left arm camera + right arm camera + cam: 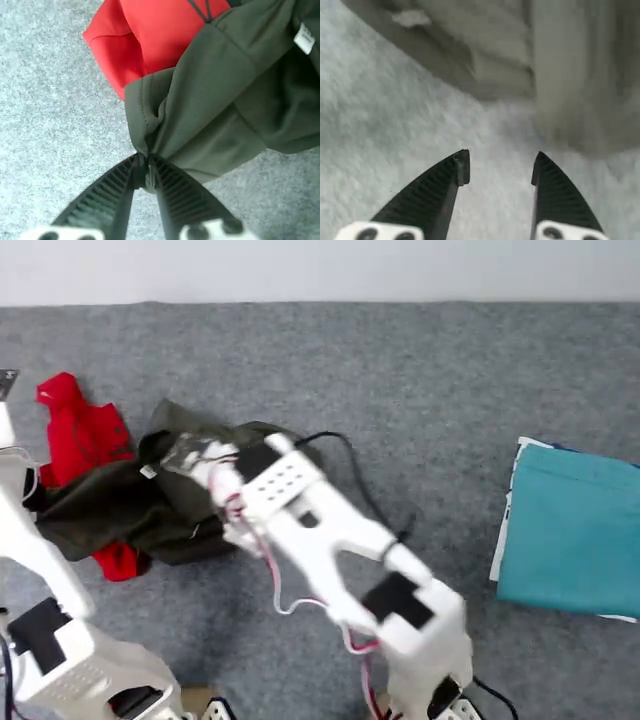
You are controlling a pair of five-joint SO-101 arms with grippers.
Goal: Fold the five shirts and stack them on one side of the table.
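Note:
A dark olive shirt point(140, 502) lies crumpled at the left of the grey table, partly over a red shirt point(82, 432). My left gripper point(146, 172) is shut on a bunched edge of the olive shirt point(215, 100), with the red shirt point(160, 35) just beyond it. The right arm stretches across the middle of the table, and my right gripper point(197, 462) is just beside the olive shirt. In the right wrist view that gripper point(501, 167) stands open above bare table, the shirt's folds point(545, 65) just ahead of its tips.
A folded teal shirt point(575, 530) lies at the right edge on top of other folded cloth whose white rim shows. The left arm point(40, 550) rises along the left edge. Grey table surface point(430, 380) stretches across the back and middle.

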